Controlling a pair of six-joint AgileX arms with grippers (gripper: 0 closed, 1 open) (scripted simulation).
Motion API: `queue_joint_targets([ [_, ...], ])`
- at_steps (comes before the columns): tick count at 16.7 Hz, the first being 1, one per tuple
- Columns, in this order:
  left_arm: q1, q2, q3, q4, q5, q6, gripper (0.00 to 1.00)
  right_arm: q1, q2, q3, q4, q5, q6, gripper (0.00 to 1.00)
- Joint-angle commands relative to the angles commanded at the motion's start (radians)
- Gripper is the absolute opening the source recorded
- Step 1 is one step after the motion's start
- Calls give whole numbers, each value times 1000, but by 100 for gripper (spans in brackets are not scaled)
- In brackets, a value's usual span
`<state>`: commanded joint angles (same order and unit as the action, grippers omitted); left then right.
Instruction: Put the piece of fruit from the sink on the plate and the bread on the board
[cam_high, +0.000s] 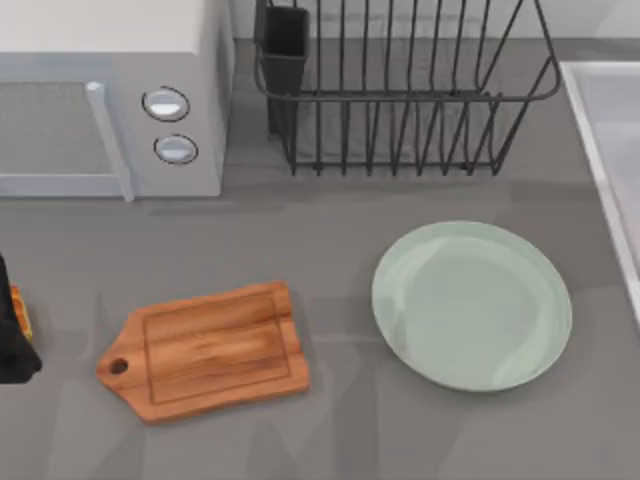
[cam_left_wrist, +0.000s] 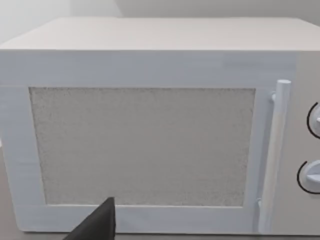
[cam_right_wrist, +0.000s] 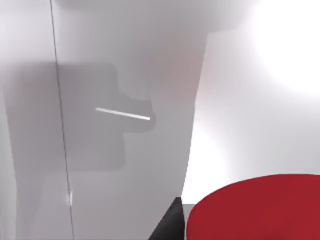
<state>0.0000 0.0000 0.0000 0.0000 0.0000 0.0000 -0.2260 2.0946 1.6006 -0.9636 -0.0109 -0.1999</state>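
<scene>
At the top view's left edge the bread (cam_high: 20, 312) is seen pinched in the left gripper (cam_high: 14, 335), the fruit (cam_right_wrist: 255, 209) shows in the lower right corner of the right wrist view against the pale sink (cam_right_wrist: 125, 125) wall, whether gripped cannot be told, and board (cam_high: 205, 350) and plate (cam_high: 471, 305) are bare, so neither placement is done.

text: none legible | labels: none | numbers: none
</scene>
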Motion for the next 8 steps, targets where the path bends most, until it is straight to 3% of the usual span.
queue_joint_targets([
  [8, 0, 0, 0, 0, 0, 0, 100, 371, -51, 80, -161, 5, 365, 0],
])
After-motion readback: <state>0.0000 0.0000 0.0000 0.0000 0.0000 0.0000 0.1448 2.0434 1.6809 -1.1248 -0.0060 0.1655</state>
